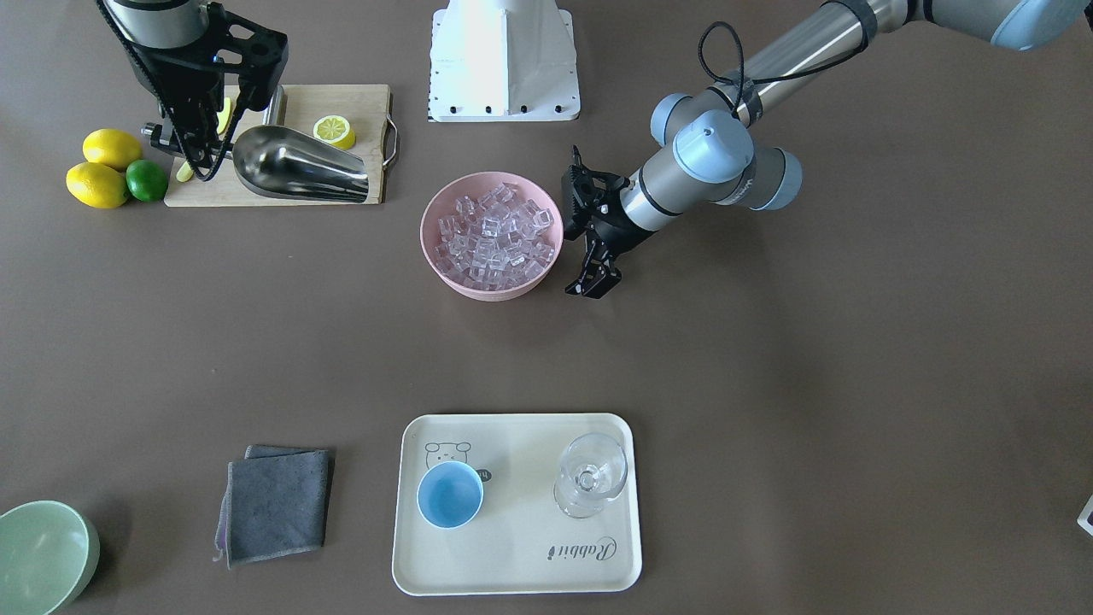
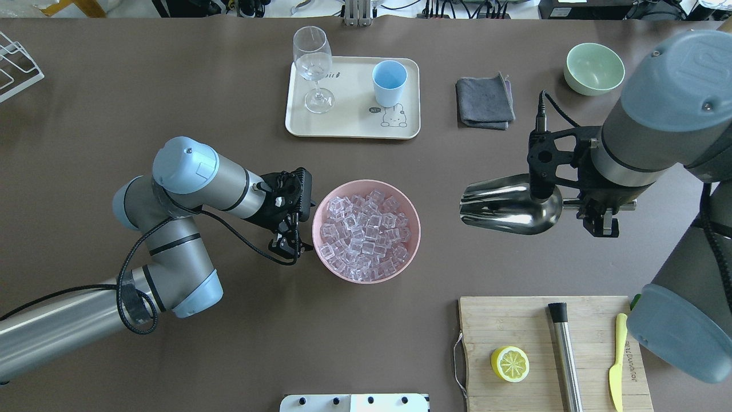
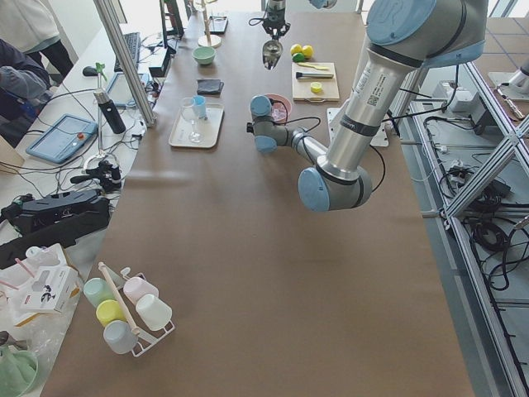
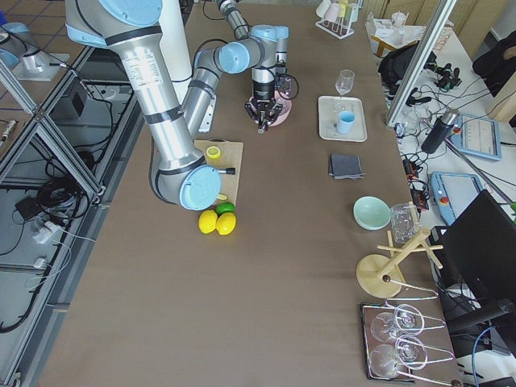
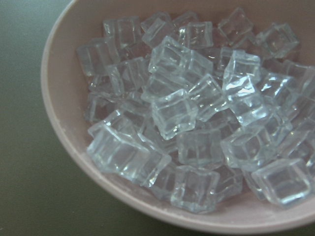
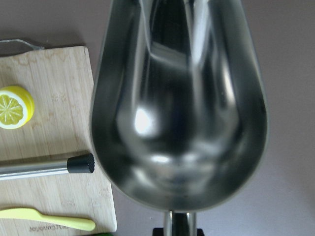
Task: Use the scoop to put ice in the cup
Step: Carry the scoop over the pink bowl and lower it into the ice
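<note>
The ice (image 2: 366, 232) fills a pink bowl (image 2: 416, 229) at the table's middle, and also shows in the front view (image 1: 495, 235) and up close in the left wrist view (image 5: 177, 113). The light-blue cup (image 2: 389, 83) stands upright and empty on a cream tray (image 2: 349, 129); it also shows in the front view (image 1: 450, 495). My right gripper (image 2: 597, 203) is shut on the handle of the steel scoop (image 2: 512, 205) and holds it empty above the table, right of the bowl; its trough fills the right wrist view (image 6: 177, 98). My left gripper (image 2: 291, 229) is open, close beside the bowl's left rim.
A clear stemmed glass (image 2: 313, 63) stands on the tray beside the cup. A grey cloth (image 2: 485, 102) and a pale green bowl (image 2: 593, 68) lie to the right. A wooden board (image 2: 514, 326) holds a lemon half (image 2: 509, 364), a steel rod (image 2: 566, 355) and a yellow knife (image 2: 616, 360).
</note>
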`<state>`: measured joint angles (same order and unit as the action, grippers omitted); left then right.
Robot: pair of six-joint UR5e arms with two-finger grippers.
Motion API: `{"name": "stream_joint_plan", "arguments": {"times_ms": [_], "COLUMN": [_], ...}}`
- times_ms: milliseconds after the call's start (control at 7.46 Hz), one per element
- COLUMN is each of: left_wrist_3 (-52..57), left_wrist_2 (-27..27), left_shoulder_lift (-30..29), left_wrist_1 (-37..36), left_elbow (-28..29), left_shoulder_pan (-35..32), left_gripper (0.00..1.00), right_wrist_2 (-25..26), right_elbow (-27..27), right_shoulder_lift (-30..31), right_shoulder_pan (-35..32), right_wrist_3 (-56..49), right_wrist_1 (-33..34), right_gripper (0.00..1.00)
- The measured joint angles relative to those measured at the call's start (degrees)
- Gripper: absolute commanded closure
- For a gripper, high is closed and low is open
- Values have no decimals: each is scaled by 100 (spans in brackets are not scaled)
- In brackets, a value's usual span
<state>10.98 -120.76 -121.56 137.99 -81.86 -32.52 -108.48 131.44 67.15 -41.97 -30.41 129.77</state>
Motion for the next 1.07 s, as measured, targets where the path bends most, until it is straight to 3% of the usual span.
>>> {"name": "stream_joint_plan", "arguments": {"times_ms": [134,402,670,1072], "left_wrist_3": [1,1,8,9], "left_wrist_2": [0,0,0,0], "left_shoulder_lift": [10,29,34,35], "left_wrist_1": [-1,-6,-6,-13], "left_elbow": [-20,-45,-49,-50], "left_shoulder_pan": [0,0,0,0], "left_gripper": [2,2,2,2], "right_wrist_2": [169,385,505,777], "right_elbow": [-106,-940,-1878,-2620], "right_shoulder_lift": [-247,-1076,-1930,-2636], "right_shoulder_pan": [26,67,194,594], "right_wrist_3": [-541,-1265,-1420,-1335], "right_wrist_1": [434,981,1249,1553], "right_gripper": [100,100,100,100]}}
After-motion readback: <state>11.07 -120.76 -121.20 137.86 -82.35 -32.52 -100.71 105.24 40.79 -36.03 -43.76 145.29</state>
